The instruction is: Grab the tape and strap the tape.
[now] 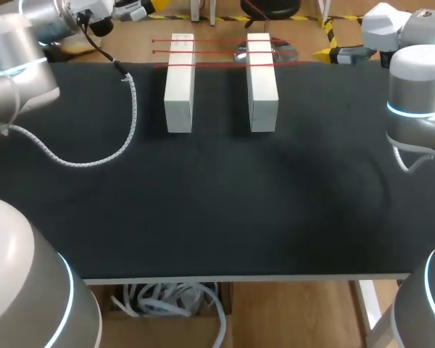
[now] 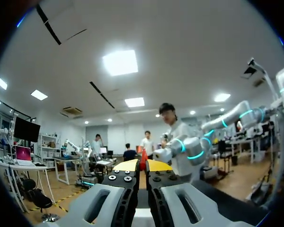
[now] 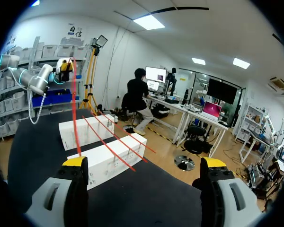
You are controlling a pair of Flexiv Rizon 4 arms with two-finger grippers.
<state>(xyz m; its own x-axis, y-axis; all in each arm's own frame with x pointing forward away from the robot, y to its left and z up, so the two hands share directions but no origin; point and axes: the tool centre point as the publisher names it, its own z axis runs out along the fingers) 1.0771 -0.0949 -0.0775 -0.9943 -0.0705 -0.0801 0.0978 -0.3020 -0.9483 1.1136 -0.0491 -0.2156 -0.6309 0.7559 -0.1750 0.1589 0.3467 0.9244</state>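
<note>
Thin red tape (image 1: 217, 53) is stretched in three lines across the far ends of two white blocks (image 1: 179, 83) (image 1: 262, 83) standing side by side on the black table (image 1: 225, 210). My left gripper (image 1: 151, 7) sits past the table's far left corner with its yellow tips pressed together (image 2: 142, 165); a speck of red shows between them, and I cannot tell what it is. My right gripper (image 1: 328, 42) stands wide open to the right of the blocks, level with the tape. From that wrist the tape (image 3: 109, 142) runs over both blocks (image 3: 111, 158) towards the open gripper (image 3: 144, 163).
A white wrapped cable (image 1: 123, 138) from my left arm hangs in a loop over the table's left part. My right arm's elbow (image 1: 417, 109) stands over the table's right edge.
</note>
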